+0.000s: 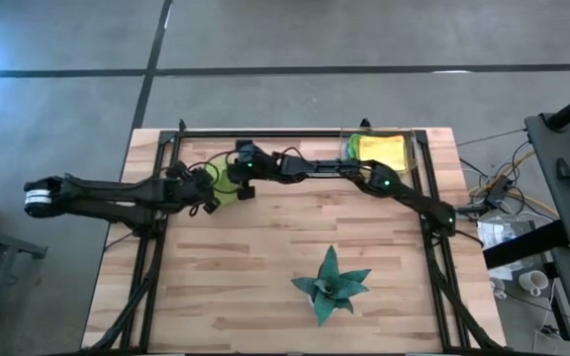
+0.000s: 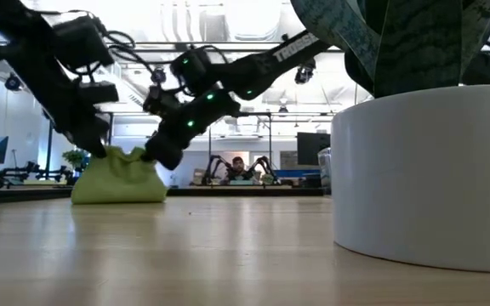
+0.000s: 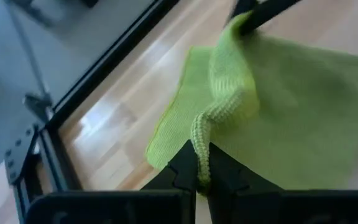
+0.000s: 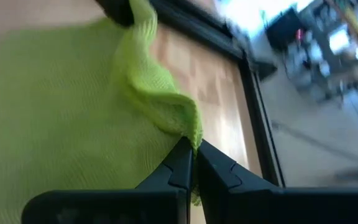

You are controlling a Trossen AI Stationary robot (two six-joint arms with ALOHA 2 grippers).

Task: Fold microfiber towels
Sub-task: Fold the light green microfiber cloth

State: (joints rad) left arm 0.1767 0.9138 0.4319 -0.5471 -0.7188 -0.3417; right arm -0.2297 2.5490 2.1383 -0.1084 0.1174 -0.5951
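1. Nearest the low camera, a white pot holding a dark teal spiky plant fills the right of that view and hides the bench behind it there.
2. Beyond a bare stretch of wood, a lime green towel sits bunched up toward the far left part of the bench, just inside the black frame rail.
3. On the towel, the left gripper has its jaws pinched tight on a raised fold of the cloth's edge.
4. Opposite it, the right gripper reaches across from the right side, and its jaws clamp another edge of the same towel, so both arms crowd over it and cover most of it from above.
5. At the far right corner, a clear tray holds a yellow towel, well apart from the green one.
6. Past the bench, the room shows other robot arms and a person seated far off.
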